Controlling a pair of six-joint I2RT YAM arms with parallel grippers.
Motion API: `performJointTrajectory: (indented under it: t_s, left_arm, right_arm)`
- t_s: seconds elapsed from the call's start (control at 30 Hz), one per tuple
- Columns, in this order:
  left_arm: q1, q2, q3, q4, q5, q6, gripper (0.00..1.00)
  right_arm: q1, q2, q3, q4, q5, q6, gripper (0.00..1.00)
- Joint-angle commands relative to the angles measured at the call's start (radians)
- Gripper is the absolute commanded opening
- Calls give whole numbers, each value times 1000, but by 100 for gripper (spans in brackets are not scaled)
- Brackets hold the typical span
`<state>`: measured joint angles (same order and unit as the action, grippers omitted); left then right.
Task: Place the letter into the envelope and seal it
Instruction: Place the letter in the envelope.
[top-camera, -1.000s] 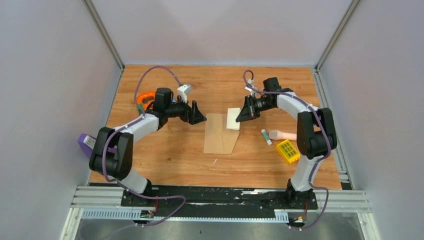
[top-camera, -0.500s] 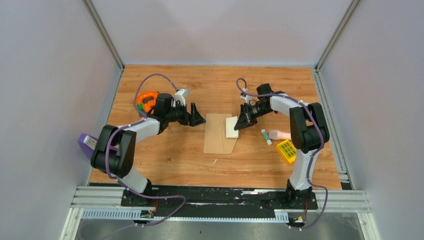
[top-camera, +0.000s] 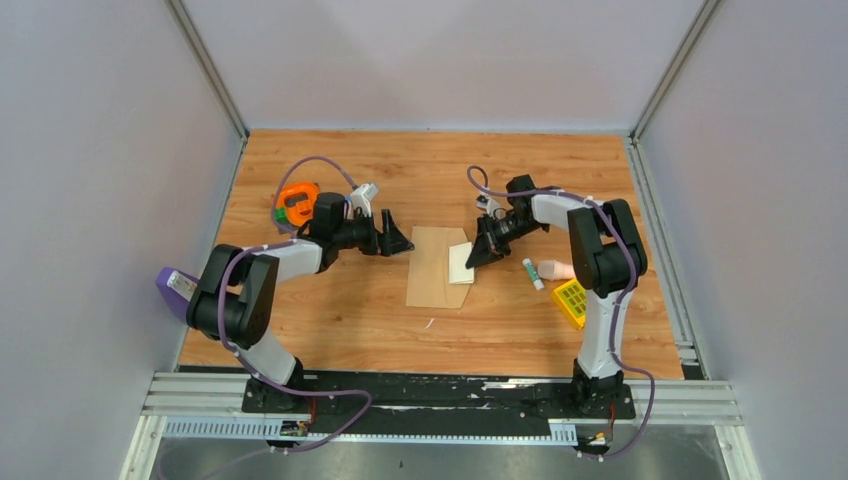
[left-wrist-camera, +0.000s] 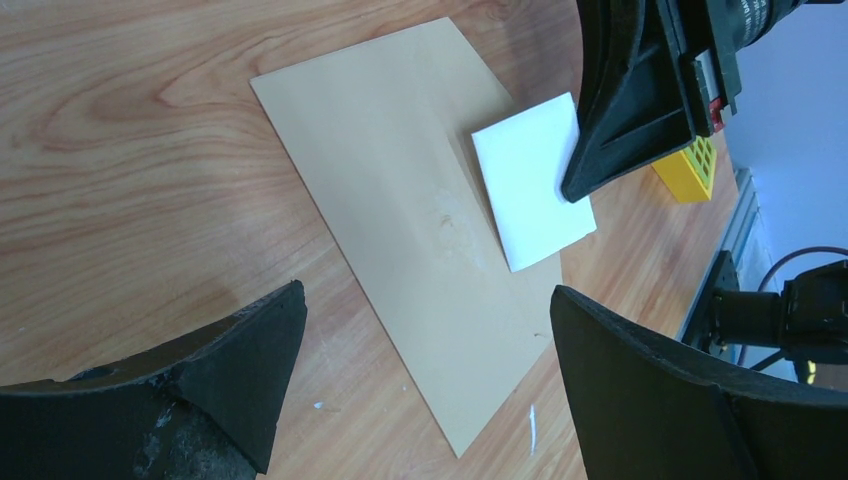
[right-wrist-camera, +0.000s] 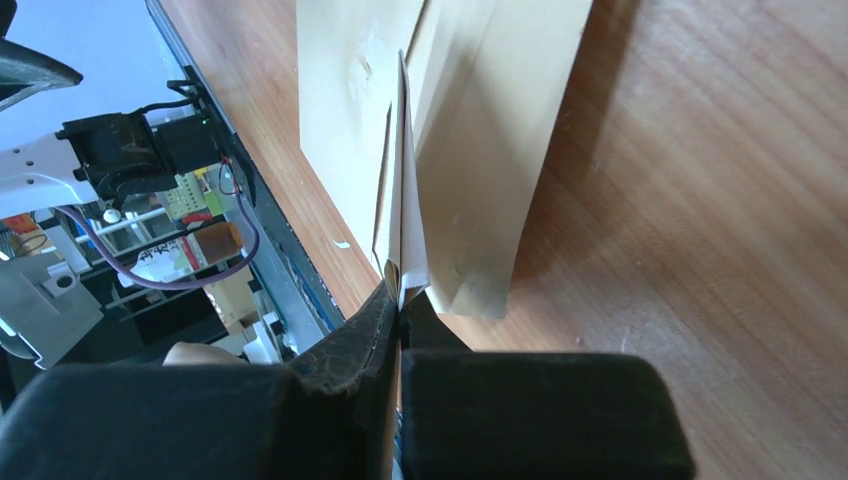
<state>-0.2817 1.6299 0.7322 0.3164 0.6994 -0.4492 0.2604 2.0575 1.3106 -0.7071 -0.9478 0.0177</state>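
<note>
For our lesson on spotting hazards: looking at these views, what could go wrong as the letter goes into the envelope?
1. The right gripper pinches only the edge of the letter; the thin sheet may slip or buckle.
2. The envelope lies flat and loose, and the left gripper is open, not holding it; it may slide when pushed.

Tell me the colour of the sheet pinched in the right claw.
Plain white letter, paler than the tan envelope; clearest in left wrist view.

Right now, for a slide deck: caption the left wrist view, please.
Right gripper pinches the letter over the envelope, framed by the open left gripper.
</note>
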Motion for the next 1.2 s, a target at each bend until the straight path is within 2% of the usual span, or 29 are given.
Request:
performJointTrajectory:
  t_s: [0.0, 0.4, 0.8, 1.17]
  left_arm:
    - [-8, 14, 1, 61, 18, -24, 100]
    - [-74, 58, 14, 23, -9, 17, 100]
    - [-78, 102, 27, -32, -56, 2, 100]
    - [-124, 180, 55, -30, -23, -24, 100]
  right_arm:
    - [0, 26, 44, 0, 24, 46, 0]
    - [-1, 32, 55, 0, 37, 57, 0]
    - [0, 15, 58, 2, 36, 52, 0]
    - [-1, 49, 62, 3, -1, 60, 0]
